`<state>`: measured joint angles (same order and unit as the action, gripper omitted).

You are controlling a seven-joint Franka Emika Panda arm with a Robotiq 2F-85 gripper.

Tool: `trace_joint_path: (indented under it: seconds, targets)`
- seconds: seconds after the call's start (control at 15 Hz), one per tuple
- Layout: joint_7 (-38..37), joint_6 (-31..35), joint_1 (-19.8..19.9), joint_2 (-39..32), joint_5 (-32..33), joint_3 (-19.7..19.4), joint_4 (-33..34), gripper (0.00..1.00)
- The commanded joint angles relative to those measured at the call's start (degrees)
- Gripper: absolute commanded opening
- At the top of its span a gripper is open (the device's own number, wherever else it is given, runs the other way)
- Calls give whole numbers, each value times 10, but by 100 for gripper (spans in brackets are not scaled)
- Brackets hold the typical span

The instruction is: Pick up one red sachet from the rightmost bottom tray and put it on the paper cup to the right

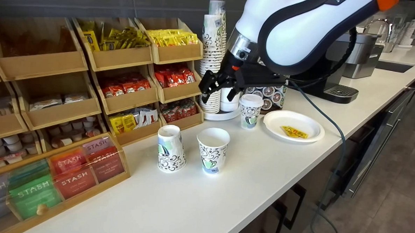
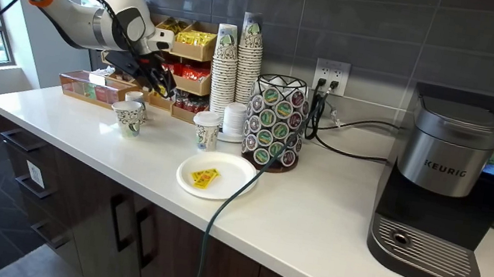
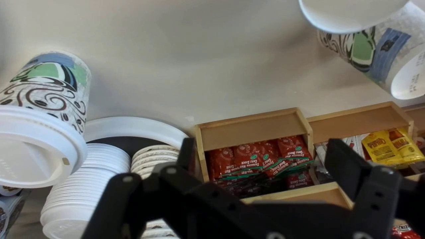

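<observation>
Red sachets [image 3: 255, 156]: white lettering, green edges, overlapping in light-wood tray [image 3: 252, 129].

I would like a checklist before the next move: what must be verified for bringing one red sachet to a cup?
1. Claw open: ok, jaws apart.
2. Claw unloaded: ok, nothing gripped.
3. Red sachets in tray: ok, several show.
4. Claw at the sachets: not ok, it hangs apart from them.
5. One sachet free to pinch: cannot tell, they overlap.
6. Target cup known: cannot tell; open cup, inverted cup or lidded cup may be meant.
</observation>
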<state>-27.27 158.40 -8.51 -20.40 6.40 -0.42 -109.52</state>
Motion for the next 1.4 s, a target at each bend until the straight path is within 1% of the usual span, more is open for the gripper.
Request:
trace_joint_path:
  seconds: [0.0,0.2,0.27,0.47,0.53,0.6,0.67,0.73,0.8,0.87,1.0,1.07,1.33]
  targets:
    - [9,0,-11,0,-11,-12,0,100]
    - [9,0,-11,0,-11,-12,0,100]
    - [-9,17,-23,-26,14,-30,24,100]
    - [6,19,-35,-81,32,-44,70,100]
    - [21,20,-29,-99,17,-34,87,100]
    - [28,17,-33,-116,19,-36,103,100]
    - [44,16,-30,-131,11,-30,117,100]
    - [48,33,-38,-151,24,-41,136,100]
    - [64,47,-34,-166,17,-36,153,100]
    - [78,61,-36,-180,20,-40,168,100]
    - [122,77,-20,-204,6,-23,197,100]
    - [136,82,-18,-216,6,-24,212,100]
    - [204,78,12,-248,-4,-1,254,100]
